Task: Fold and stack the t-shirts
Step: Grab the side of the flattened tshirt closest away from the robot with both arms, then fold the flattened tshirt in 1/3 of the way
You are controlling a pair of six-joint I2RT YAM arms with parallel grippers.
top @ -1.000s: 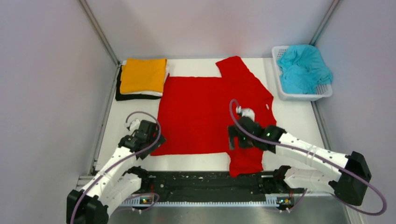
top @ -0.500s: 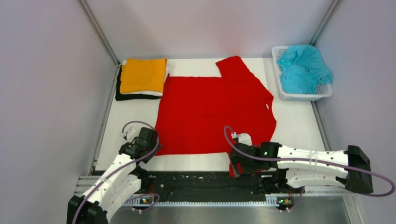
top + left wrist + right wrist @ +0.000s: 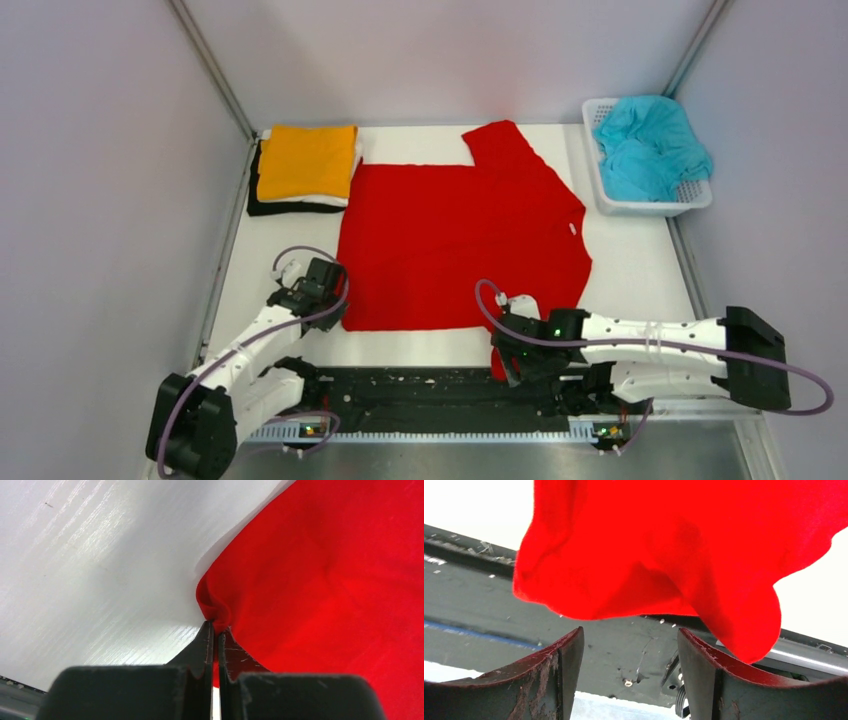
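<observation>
A bright red t-shirt [image 3: 460, 235] lies spread flat in the middle of the table. My left gripper [image 3: 336, 312] sits at its near left corner, and the left wrist view shows my left gripper [image 3: 217, 626] shut on a pinched fold of the red t-shirt [image 3: 325, 580]. My right gripper [image 3: 506, 368] is low at the table's front edge, where the shirt's near sleeve hangs over. In the right wrist view my right gripper [image 3: 629, 640] is open, with the red sleeve [image 3: 649, 555] just beyond its fingertips [image 3: 569, 650] and nothing between them.
A folded stack stands at the back left, with an orange t-shirt [image 3: 305, 160] on top, a white one under it and a black one [image 3: 290, 207] at the bottom. A white basket [image 3: 652, 207] at the back right holds a crumpled teal t-shirt [image 3: 650, 145]. The black rail [image 3: 420, 390] runs along the front edge.
My left gripper has closed on the red shirt's near left corner. My right arm has dropped from over the shirt to the front edge by the hanging sleeve, its jaws narrowing somewhat.
</observation>
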